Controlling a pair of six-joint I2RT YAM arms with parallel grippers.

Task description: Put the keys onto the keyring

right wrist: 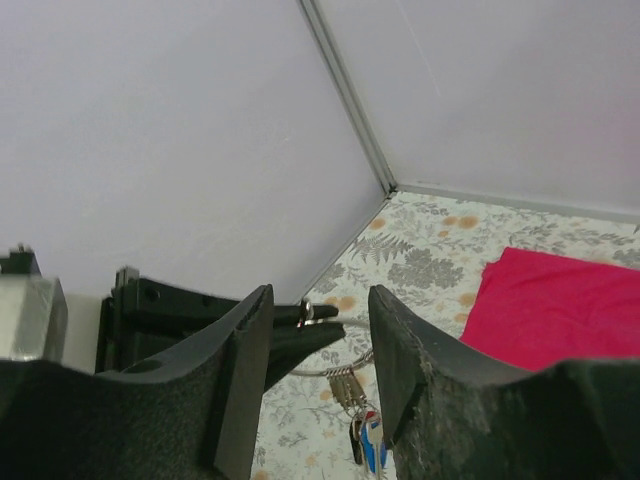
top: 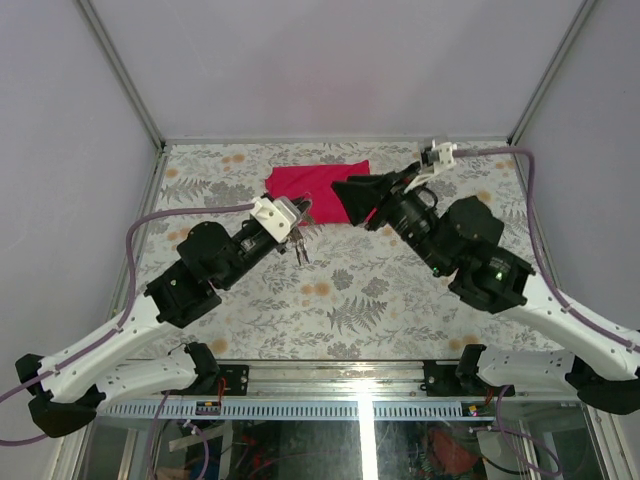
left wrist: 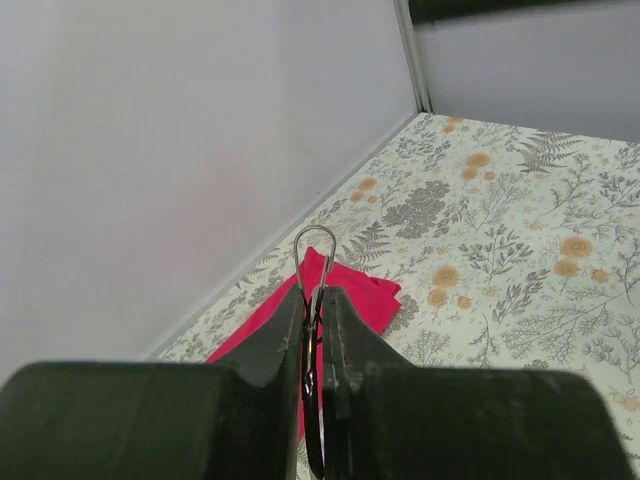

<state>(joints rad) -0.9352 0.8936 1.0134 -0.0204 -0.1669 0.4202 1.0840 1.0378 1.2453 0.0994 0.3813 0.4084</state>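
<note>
Above the flowered bench [top: 350, 300], near the red cloth [top: 310, 180], the left gripper [left wrist: 315, 297] has its jaws pressed together on the keyring [left wrist: 316, 230], and the loop points out along the fingers. The right gripper [right wrist: 320, 300], with jaws spread and empty, faces it from close by. The keys [right wrist: 365, 440] hang under the wire, just ahead and lower.

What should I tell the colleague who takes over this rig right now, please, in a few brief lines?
Left end effector: shut on the keyring, held above the table.
Right end effector: open, empty, facing the ring.
Keys: a bunch hangs from the ring; the red cloth lies behind.
Done: those keys are on.
Left: no loose key shows; perhaps check by the cloth before stopping.
</note>
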